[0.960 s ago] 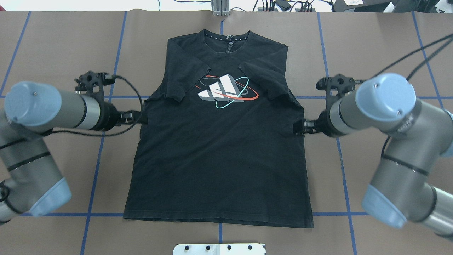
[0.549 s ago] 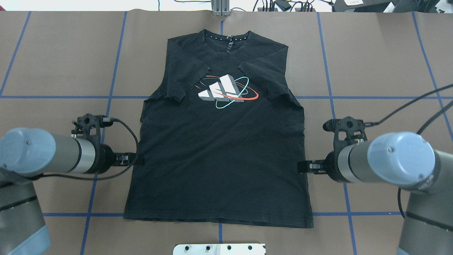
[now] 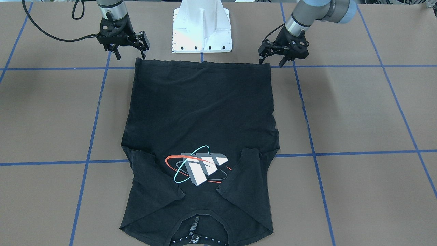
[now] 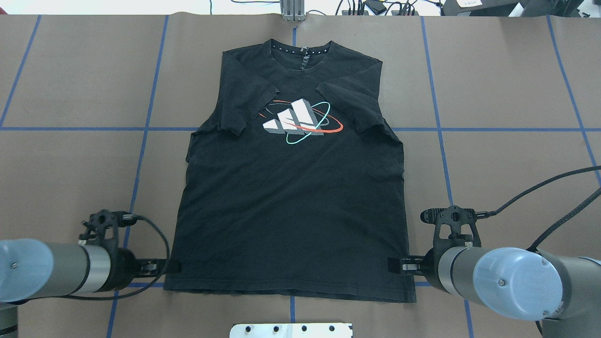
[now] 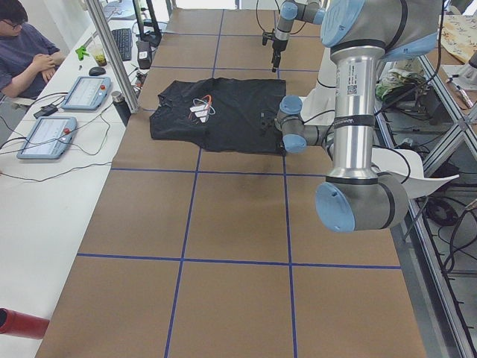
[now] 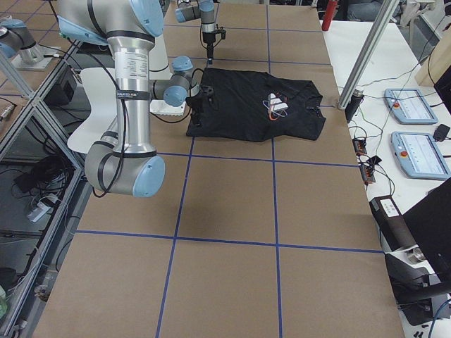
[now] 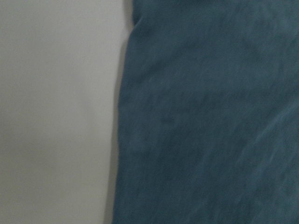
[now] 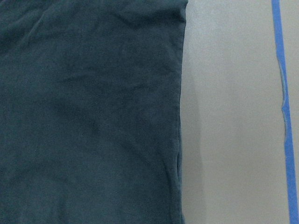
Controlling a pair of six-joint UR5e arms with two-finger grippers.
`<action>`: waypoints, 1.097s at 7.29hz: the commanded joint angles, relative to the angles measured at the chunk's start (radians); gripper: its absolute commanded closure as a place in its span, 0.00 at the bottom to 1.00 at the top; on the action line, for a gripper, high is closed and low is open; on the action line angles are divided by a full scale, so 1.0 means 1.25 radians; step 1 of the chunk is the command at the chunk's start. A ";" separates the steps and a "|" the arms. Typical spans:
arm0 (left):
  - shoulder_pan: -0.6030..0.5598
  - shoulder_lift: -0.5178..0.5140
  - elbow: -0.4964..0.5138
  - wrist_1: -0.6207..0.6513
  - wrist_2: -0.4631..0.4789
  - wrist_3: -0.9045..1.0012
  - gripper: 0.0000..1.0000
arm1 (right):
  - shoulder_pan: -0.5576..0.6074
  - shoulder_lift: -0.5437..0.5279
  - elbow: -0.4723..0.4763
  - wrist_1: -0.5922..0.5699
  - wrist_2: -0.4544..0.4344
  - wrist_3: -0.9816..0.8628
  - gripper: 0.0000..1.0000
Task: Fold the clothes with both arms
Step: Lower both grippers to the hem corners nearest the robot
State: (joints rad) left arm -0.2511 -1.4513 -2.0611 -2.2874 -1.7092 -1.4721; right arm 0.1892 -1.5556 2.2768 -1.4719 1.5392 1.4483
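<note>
Both arms have travelled back toward the robot's base along the side edges of the black short-sleeved cotton T-shirt with the white block logo point(image 4: 291, 197). They have gone from about sleeve height down to its hem point(image 4: 291, 295). The T-shirt lies flat and face up on the brown paper-covered tabletop point(image 4: 70, 164) with blue tape lines. Both sleeves point(image 4: 237, 108) are already turned in over the chest. The left hand point(image 3: 272, 63) is at the hem corner on the robot's left and the right hand point(image 3: 130, 56) is at the opposite hem corner, each with its two fingers spread and nothing between them. The overhead view shows the fingers overlapping the cloth edge, but whether they touch it I cannot tell. The wrist views give only blurred fabric beside bare tabletop. The garment's long axis runs straight away from the robot, from the hem nearest the base to the collar point(image 4: 300, 51) at the far end. Each hand therefore has the whole body of the shirt ahead of it and its own corner just beside it. The likely next step is to pinch both corners and carry them forward along that axis together.
</note>
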 commanded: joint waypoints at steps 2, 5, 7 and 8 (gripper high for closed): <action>0.035 0.006 0.061 -0.076 0.030 -0.030 0.00 | -0.015 -0.049 -0.006 0.093 -0.008 0.000 0.00; 0.040 -0.028 0.069 -0.076 0.030 -0.031 0.34 | -0.015 -0.049 -0.008 0.093 -0.010 -0.003 0.00; 0.040 -0.031 0.071 -0.073 0.028 -0.031 0.63 | -0.016 -0.049 -0.008 0.093 -0.010 -0.003 0.00; 0.040 -0.031 0.071 -0.075 0.028 -0.031 0.63 | -0.016 -0.049 -0.008 0.093 -0.010 -0.003 0.00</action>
State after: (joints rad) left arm -0.2010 -1.4888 -1.9732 -2.3803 -1.6734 -1.5109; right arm 0.1693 -1.6168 2.2673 -1.3561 1.5263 1.4450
